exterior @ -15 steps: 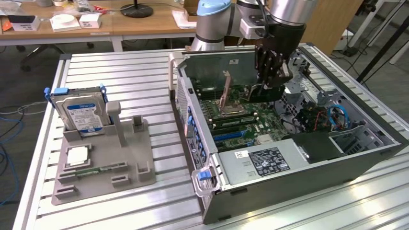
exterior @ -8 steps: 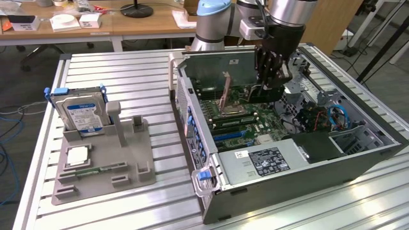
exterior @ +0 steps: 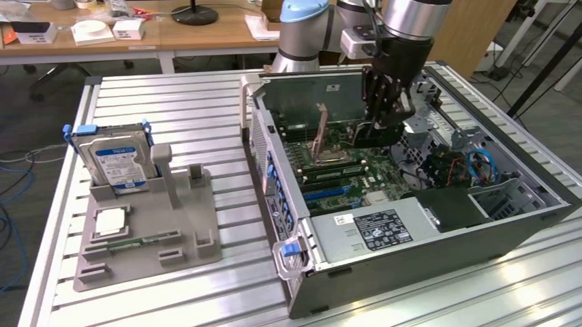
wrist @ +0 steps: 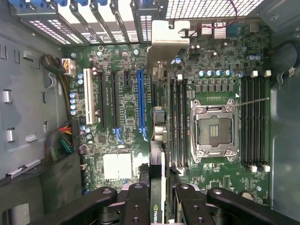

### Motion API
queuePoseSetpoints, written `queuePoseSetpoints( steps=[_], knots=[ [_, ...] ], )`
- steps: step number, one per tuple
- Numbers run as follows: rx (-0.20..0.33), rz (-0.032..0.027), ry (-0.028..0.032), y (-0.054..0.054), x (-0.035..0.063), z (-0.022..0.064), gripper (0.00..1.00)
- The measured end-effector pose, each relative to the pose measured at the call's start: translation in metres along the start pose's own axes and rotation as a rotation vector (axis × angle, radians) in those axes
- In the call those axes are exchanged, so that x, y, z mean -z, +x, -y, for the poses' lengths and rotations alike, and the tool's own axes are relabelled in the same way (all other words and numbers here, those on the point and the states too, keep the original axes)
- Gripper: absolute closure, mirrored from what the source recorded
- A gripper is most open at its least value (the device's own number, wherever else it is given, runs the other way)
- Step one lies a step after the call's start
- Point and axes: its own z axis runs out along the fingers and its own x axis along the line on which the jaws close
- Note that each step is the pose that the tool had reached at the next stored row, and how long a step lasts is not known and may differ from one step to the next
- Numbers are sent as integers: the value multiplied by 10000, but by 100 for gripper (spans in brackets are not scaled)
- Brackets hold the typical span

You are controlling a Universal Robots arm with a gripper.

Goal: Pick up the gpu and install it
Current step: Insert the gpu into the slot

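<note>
My gripper [exterior: 386,116] reaches down into the open computer case [exterior: 272,170] and is shut on the gpu [exterior: 373,135], which shows as a dark block under the fingers. In the wrist view the gpu [wrist: 158,185] is seen edge-on, running from between the black fingers [wrist: 136,206] up to its silver end bracket [wrist: 168,40] by the rear slot openings. It hangs over the motherboard [wrist: 117,56], just beside the long blue slot [wrist: 141,103] and between that slot and the memory slots [wrist: 178,122].
The CPU socket [wrist: 213,126] with its lever lies past the memory slots. Cables [wrist: 63,138] and a power supply [exterior: 382,228] crowd the case. On the table, a grey fixture [exterior: 182,225] holds a hard drive [exterior: 114,160] and a memory stick [exterior: 146,240].
</note>
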Motion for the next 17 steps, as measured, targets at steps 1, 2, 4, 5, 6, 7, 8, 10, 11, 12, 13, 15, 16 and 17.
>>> queuePoseSetpoints(
  steps=[1,2,4,5,6,7,8,10,11,12,13,15,16,17],
  knots=[
    [1,1,0,0,-4,0,74],
    [0,1,0,0,-8,0,74],
    [1,0,0,0,-15,0,74],
    [0,0,0,0,-19,0,74],
    [1,0,0,0,-23,0,74],
    [1,0,0,0,-27,0,74],
    [1,0,0,-1,-31,0,74],
    [1,0,0,-1,-38,0,74],
    [0,0,0,-1,-42,0,74],
    [0,1,1,-1,-46,0,74],
    [0,0,0,-1,-50,0,74],
    [1,-1,0,-1,-56,0,74],
    [1,0,0,-1,-59,0,74],
    [0,0,1,-1,-63,0,74]
  ],
)
